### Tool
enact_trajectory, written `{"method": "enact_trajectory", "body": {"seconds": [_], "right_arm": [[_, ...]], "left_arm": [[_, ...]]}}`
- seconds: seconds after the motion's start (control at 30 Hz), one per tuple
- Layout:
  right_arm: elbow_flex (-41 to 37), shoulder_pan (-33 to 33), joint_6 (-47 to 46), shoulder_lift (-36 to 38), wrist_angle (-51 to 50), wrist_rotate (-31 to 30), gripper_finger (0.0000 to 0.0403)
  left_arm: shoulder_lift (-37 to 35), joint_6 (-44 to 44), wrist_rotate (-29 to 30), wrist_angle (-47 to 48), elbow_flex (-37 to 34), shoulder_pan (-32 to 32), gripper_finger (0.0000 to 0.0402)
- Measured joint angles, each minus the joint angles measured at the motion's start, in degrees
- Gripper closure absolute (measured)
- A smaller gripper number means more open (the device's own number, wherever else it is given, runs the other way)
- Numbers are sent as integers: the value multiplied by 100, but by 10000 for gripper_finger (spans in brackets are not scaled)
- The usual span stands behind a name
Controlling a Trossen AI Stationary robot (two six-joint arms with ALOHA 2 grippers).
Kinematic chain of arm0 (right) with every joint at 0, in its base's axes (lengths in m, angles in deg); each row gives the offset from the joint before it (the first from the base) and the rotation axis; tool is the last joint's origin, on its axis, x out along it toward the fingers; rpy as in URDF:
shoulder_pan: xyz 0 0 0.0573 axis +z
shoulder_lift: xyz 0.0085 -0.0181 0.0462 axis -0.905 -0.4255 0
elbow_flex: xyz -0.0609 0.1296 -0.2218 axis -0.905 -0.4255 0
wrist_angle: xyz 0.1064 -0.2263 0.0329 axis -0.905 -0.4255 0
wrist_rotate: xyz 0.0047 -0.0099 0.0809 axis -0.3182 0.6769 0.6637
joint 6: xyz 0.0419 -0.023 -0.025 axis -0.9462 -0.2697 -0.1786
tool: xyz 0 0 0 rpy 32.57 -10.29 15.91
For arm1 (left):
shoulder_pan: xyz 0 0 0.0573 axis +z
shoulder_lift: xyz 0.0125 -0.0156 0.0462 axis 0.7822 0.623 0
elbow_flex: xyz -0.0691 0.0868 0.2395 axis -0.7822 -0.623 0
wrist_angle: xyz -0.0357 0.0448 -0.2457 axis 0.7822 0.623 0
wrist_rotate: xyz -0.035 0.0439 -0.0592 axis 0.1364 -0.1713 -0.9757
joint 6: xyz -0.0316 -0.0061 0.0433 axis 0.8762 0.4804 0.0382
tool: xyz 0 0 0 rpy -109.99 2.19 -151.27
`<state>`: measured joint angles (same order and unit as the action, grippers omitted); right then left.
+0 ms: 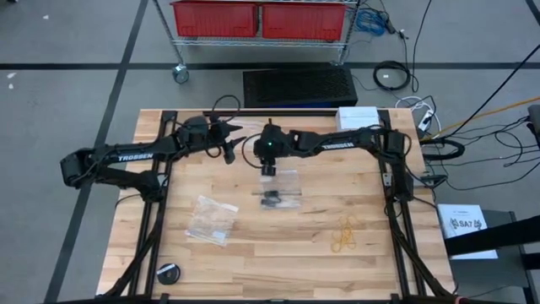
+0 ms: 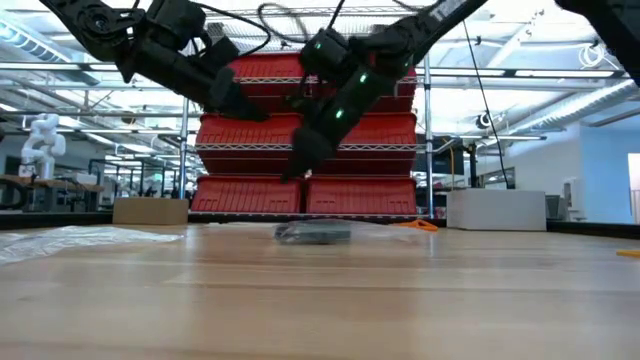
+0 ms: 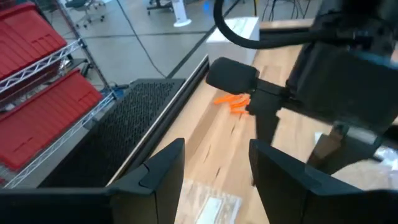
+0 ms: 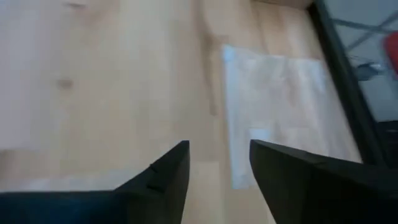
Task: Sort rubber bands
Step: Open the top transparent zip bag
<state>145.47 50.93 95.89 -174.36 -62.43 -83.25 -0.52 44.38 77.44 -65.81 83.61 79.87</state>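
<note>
TROSSEN lettering on both arms. Wooden plank table.

Black bands in a clear bag at table centre.

Yellow bands, loose thin loops, toward the right edge.

Right hand above the bag, fingers parted, empty.

Left hand near the far edge, open, empty.

A robotics lab: wire shelving with red bins, floor cables, concrete floor, workbenches behind.
</note>
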Motion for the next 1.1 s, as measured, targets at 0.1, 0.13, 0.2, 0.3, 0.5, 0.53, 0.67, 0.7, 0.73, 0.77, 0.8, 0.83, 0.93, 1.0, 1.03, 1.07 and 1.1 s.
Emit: {"method": "enact_trajectory", "body": {"seconds": [0.1,0.13,0.2,0.3,0.5,0.53,0.67,0.7,0.73,0.77,0.8,0.83,0.93,1.0,1.03,1.07,1.1], "right_arm": [[0,55,-1,-340,255,-659,236],[0,81,-12,-443,303,-863,237],[-2,142,-161,-626,354,-1306,241],[-2,188,-338,-808,404,-1687,242],[13,123,-756,-1062,632,-1550,243],[15,113,-814,-1087,653,-1548,243],[20,5,-1106,-1106,673,-1296,268],[24,-30,-1187,-1106,657,-1147,285],[24,-63,-1236,-1106,648,-1025,305],[24,-79,-1257,-1106,629,-942,329],[24,-90,-1245,-1105,588,-889,358],[26,-92,-1213,-1080,535,-845,379],[24,-122,-1319,-945,166,-555,392],[17,-132,-1481,-786,-268,-316,397],[10,-111,-1529,-692,-529,-256,399],[3,-71,-1547,-600,-797,-238,401],[-5,-23,-1551,-491,-1076,-230,401]], "left_arm": [[0,-80,-6,78,-2,120,219],[0,-80,-60,97,0,170,224],[0,-80,-271,140,-2,269,237],[0,-74,-700,143,-2,397,260],[0,-69,-947,188,0,467,295],[0,-71,-951,203,-2,467,298],[0,-69,-954,209,-2,463,304],[0,-71,-958,226,-2,463,304],[0,-69,-962,235,-2,463,304],[0,-69,-962,242,-2,463,304],[0,-69,-962,254,-2,463,304],[0,-69,-963,258,-2,463,305],[0,-69,-964,313,-2,463,305],[0,-69,-964,352,-2,463,305],[0,-69,-964,388,-2,463,305],[0,-67,-967,421,-2,463,305],[0,-67,-964,432,-2,463,305]]}}
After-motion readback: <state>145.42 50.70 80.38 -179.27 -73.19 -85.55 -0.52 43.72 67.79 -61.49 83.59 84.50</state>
